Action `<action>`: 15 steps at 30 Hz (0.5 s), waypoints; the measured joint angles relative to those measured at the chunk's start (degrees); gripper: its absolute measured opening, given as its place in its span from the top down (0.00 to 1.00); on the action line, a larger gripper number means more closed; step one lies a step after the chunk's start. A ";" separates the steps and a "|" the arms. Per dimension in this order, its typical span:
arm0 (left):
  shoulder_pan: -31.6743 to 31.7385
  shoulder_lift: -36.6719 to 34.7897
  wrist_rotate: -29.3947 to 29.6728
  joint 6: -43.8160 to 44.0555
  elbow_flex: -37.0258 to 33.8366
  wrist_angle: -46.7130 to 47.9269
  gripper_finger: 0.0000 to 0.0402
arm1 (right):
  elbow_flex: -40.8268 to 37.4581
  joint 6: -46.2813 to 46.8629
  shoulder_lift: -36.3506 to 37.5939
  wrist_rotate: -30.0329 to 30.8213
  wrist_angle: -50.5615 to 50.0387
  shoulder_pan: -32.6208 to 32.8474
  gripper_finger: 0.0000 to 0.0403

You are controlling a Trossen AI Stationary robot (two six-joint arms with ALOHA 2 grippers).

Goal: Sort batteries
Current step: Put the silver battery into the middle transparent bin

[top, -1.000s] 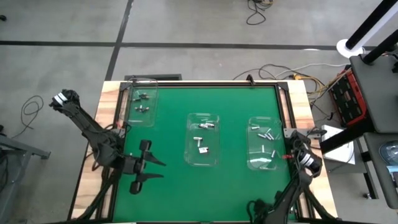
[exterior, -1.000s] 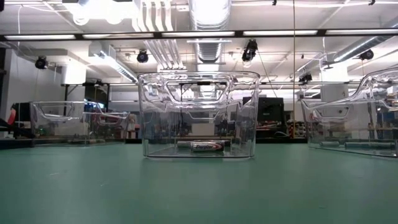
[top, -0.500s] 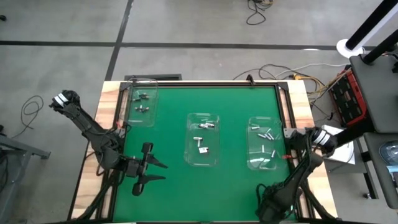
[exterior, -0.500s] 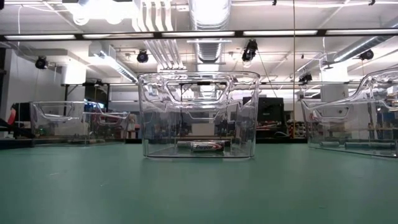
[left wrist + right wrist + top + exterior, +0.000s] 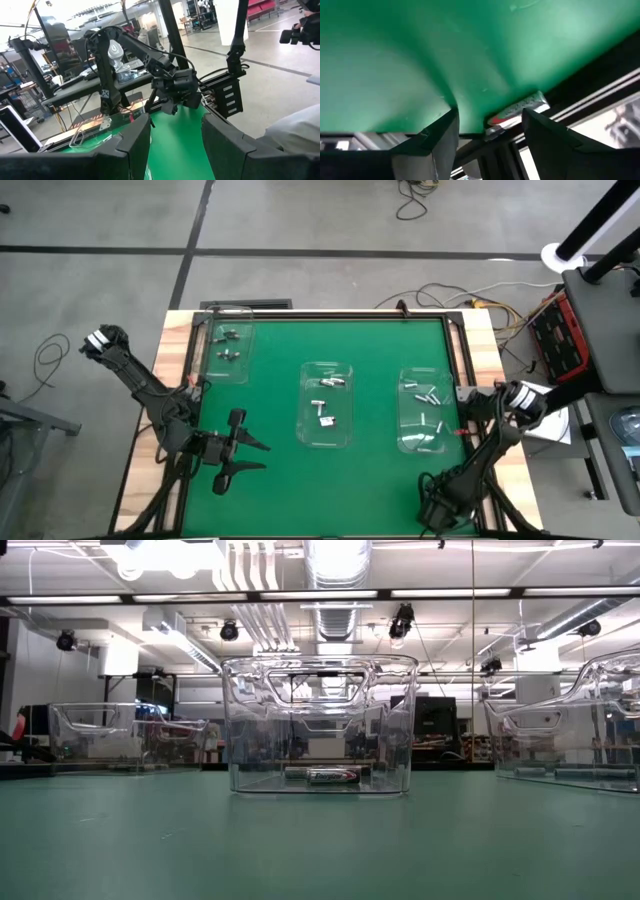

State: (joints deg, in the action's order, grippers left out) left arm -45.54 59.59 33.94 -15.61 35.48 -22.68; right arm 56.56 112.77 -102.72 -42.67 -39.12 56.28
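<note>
Green matting covers the desk (image 5: 270, 470), framed in pale wood, with a bare grey workshop floor all round.

Task items: small cylindrical batteries, silvery-white but mostly dark in the left-hand bin, are seen inside all three clear rectangular plastic bins. A few lie in the centre bin (image 5: 326, 370), which stands mid-desk. More lie in the right-hand bin (image 5: 424, 374) against the right edge, and a few in the left-hand bin (image 5: 228, 314) at the far left corner. One battery lying in the centre bin (image 5: 330, 775) is seen level from the low view. One further battery (image 5: 517, 111), silver with a red mark, is seen in the right wrist view lying at the green mat's border, between the right gripper's (image 5: 490, 131) parted fingers, not held.

Progress, as judged: sorting is partly done; the centre bin is not emptied, and the battery at the border is yet to be picked up.

Left gripper (image 5: 243, 453): spread wide, empty, over the near left part of the mat. Right gripper (image 5: 437, 508): at the near right corner, low by the frame.

Room: wide bare mat lies between the bins and along the near edge. The right-hand bin sits tight to the frame, so clearance there is judged small.
</note>
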 joint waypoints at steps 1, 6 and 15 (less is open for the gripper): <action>0.00 0.00 0.00 0.02 0.00 -0.02 0.61 | 0.00 -0.14 -0.50 -0.98 0.41 0.24 0.49; 0.00 -0.06 -0.01 -0.16 0.00 0.01 0.61 | 0.73 -0.30 -2.12 -2.58 2.01 0.54 0.49; 0.00 -0.07 -0.01 -2.03 0.00 -0.03 0.61 | 6.35 -0.57 0.07 3.30 -7.14 0.95 0.49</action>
State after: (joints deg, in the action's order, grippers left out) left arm -45.54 59.53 33.93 -17.64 35.48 -22.71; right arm 62.91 112.20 -102.66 -39.36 -46.26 57.23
